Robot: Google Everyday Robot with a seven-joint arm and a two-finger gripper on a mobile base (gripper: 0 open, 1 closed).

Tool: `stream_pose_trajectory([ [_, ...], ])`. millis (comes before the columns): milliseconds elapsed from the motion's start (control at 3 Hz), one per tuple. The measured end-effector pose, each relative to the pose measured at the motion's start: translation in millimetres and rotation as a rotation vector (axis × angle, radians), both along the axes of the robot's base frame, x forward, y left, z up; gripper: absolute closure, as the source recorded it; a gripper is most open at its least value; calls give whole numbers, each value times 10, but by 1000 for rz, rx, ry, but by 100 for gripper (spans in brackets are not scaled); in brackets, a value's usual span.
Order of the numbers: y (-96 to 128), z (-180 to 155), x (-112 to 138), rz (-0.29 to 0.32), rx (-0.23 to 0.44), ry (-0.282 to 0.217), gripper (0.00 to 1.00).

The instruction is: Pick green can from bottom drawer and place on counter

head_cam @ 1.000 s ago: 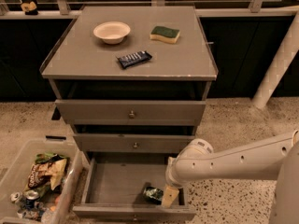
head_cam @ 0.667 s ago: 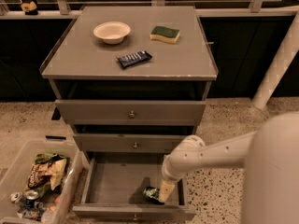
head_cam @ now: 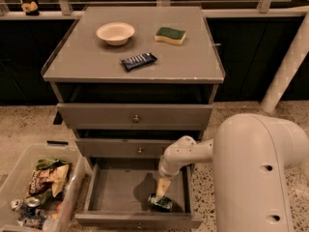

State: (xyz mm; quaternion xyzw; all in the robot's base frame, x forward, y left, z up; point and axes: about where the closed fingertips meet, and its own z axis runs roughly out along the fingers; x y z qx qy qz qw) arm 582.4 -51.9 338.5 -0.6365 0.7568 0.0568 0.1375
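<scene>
Drawer (head_cam: 113, 195): gripper (head_cam: 162, 189) at dark green can (head_cam: 161, 203)

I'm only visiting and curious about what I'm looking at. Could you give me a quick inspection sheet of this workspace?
Surface: grey counter, holding a bowl, a sponge and a snack bar.
Job's things: green can in the open bottom drawer, near its front right; not yet on the counter.
Clutter: bin left of the drawers, with snack bags and cans inside.
Grippers: gripper down inside the bottom drawer, right above the green can.
Cables: nothing seen.
Surroundings: speckled floor, white post on the right.
</scene>
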Motion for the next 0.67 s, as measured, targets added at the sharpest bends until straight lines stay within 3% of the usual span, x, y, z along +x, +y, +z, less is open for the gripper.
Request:
stream_pose_trajectory([
  [333, -21, -171, -49, -25, 40, 23, 0],
  [667, 56, -490, -171, -112, 193, 108, 0],
])
